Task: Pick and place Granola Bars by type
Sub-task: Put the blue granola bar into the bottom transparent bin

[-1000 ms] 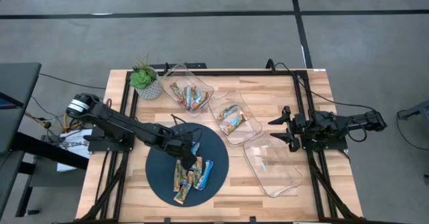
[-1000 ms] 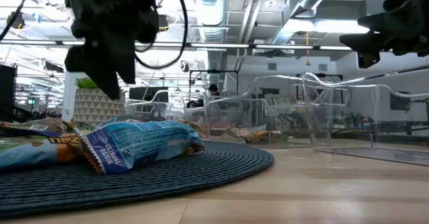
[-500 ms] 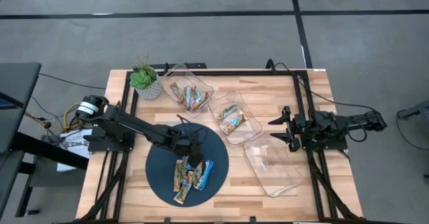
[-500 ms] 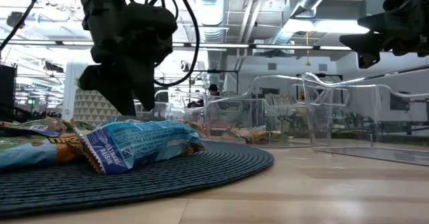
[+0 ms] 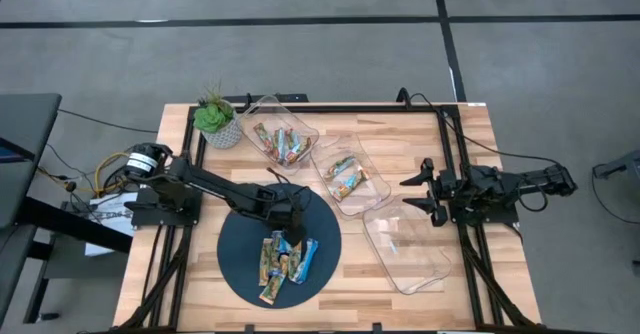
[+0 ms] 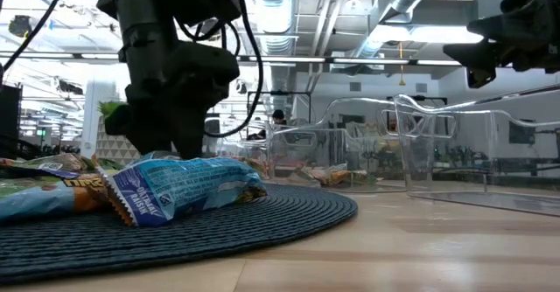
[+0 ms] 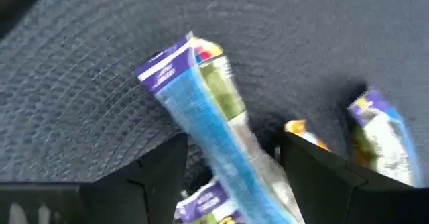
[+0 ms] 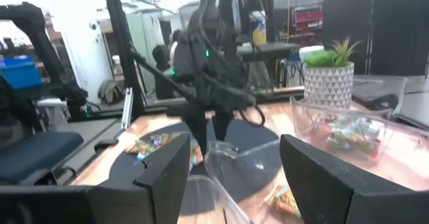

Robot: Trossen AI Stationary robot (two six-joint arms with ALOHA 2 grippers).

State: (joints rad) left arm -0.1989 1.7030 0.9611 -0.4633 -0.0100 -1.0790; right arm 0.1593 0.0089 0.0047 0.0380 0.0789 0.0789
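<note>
Several granola bars in shiny wrappers lie in a heap [image 5: 283,264] on a round dark mat [image 5: 240,259]. My left gripper [image 5: 290,240] is low over them, open. In the left wrist view [image 7: 231,177] its fingers stand on either side of a blue-wrapped bar [image 7: 208,117], which lies partly on another bar. The low view shows this gripper [image 6: 166,148] right above that blue bar [image 6: 188,187]. More bars lie in the far tray [image 5: 280,144] and the middle tray [image 5: 345,176]. My right gripper [image 5: 412,196] waits open at the table's right side. My left gripper comes at the blue bar from above, pointing down, with one finger [image 7: 157,177] on each side of it, across its length. Whether the fingers touch the wrapper [image 7: 221,143] I cannot tell. The bar lies partly on another bar.
A third clear tray [image 5: 405,246], with nothing in it, stands on the table's near right, just beside my right gripper. A potted plant [image 5: 215,119] stands at the far left corner. Bare wood shows along the near edge [image 5: 380,309].
My left gripper has moved down and a little toward the table's right, from above the mat onto the heap of bars, until its fingers stand around the blue bar. The bars have not moved.
</note>
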